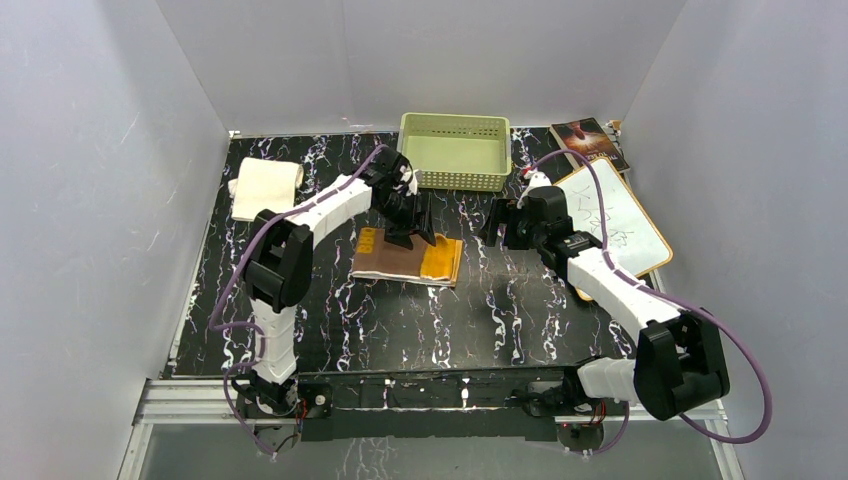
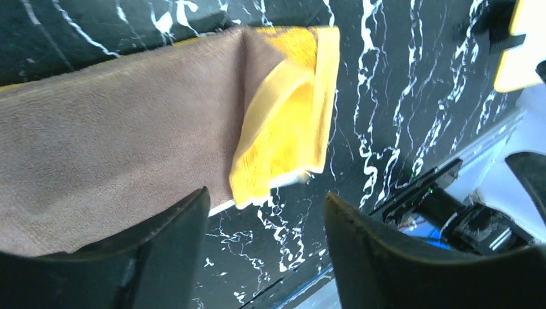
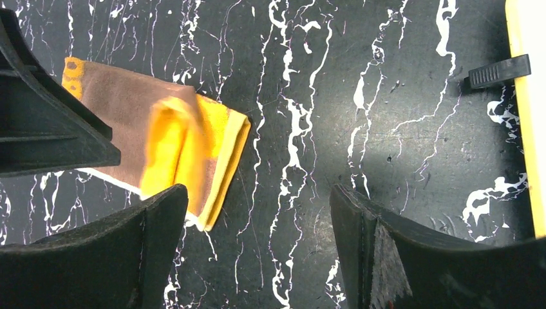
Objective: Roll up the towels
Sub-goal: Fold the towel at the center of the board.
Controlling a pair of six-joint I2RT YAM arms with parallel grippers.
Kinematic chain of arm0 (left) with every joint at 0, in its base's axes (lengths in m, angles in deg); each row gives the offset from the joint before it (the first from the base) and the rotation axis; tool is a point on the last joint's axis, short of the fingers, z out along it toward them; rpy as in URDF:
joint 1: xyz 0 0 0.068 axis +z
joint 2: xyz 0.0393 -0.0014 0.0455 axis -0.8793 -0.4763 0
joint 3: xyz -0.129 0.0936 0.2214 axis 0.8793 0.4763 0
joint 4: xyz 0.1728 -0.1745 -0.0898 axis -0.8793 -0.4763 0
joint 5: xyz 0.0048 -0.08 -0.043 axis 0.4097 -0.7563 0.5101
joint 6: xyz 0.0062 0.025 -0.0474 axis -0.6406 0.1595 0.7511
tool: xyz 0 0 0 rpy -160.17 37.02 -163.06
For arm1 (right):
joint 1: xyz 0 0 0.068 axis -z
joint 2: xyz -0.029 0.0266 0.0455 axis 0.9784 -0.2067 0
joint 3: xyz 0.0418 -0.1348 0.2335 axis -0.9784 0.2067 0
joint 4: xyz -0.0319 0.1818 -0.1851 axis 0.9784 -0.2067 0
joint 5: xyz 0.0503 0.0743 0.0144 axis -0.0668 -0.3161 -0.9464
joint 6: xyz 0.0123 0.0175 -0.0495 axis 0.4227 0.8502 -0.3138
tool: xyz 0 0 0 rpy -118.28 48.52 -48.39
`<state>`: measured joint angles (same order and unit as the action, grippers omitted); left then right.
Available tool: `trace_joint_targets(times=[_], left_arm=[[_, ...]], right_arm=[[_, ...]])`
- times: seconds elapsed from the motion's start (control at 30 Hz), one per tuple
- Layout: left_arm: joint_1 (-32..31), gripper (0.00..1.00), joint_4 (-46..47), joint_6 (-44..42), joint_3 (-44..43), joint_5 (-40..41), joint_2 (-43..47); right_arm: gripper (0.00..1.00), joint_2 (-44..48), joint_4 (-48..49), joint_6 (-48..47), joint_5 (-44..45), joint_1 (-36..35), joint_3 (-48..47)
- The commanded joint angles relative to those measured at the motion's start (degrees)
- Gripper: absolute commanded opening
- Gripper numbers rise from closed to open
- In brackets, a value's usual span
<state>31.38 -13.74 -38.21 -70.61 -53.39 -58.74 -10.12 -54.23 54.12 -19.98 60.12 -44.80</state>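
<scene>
Brown-yellow towel [image 1: 405, 258] mid-frame on counter [image 1: 400, 325], long axis left-right. Left end effector [image 1: 412, 233] hovers over it, jaws apart, empty. Right end effector [image 1: 507, 227] wide, empty, just off its right end, so left's closer.

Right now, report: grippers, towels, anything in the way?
Left gripper, right gripper open, empty. Brown-yellow towel flat, one end folded. Cream towel far left, looks folded flat. Basket behind, not blocking.

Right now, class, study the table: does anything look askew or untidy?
Yes. The mustard-yellow and brown cloth towel at the centre lies mostly flat, and one end is flipped over in a loose, crooked yellow fold rather than a neat roll. The white board with orange rim also lies at a slant.
</scene>
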Motion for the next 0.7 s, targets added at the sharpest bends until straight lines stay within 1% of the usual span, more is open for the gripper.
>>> trace_joint_targets(times=[0.0,0.1,0.2,0.27,0.3,0.33,0.4,0.43,0.47,0.53,0.57,0.67], left_arm=[[-0.33,0.68,8.37,2.72,3.40,-6.23,6.69],[2.10,0.76,16.54,3.92,7.32,-9.21,12.50],[8.21,0.80,22.38,5.86,13.43,-10.57,18.39],[12.39,0.76,22.84,5.52,16.74,-10.77,20.07],[13.79,0.74,21.01,3.44,17.59,-9.68,20.34],[14.50,0.70,18.93,1.32,17.92,-7.55,20.27],[14.83,0.60,15.99,-1.69,18.17,-3.34,19.40],[14.93,0.53,16.01,-2.08,18.71,-2.60,18.98],[15.03,0.47,16.77,-1.84,19.57,-2.43,18.50],[15.08,0.37,20.00,-0.55,21.56,-2.67,17.74],[15.15,0.33,21.62,0.18,22.40,-2.93,17.15],[15.15,0.21,26.79,2.80,24.13,-4.09,14.94]], right_arm=[[0.80,-0.76,3.33,-0.56,-1.17,-0.10,-1.17],[0.80,-2.30,4.32,0.35,-2.16,-1.63,-2.58],[0.80,-4.72,4.32,0.63,-0.37,-6.16,-5.14],[0.80,-6.72,4.28,1.22,0.66,-9.87,-7.08],[0.80,-7.79,4.28,1.60,1.34,-11.22,-8.03],[0.80,-8.83,4.28,1.85,1.94,-12.62,-9.16],[0.79,-11.08,3.92,1.92,3.45,-15.20,-12.17],[0.75,-12.64,3.84,1.86,3.67,-16.32,-13.59],[0.62,-13.90,3.96,1.82,3.42,-17.08,-14.99],[0.41,-16.45,4.71,2.21,1.89,-18.31,-17.49],[0.31,-17.74,5.41,2.60,0.87,-18.68,-18.49],[0.12,-22.60,5.80,3.49,-2.00,-18.73,-21.60]])
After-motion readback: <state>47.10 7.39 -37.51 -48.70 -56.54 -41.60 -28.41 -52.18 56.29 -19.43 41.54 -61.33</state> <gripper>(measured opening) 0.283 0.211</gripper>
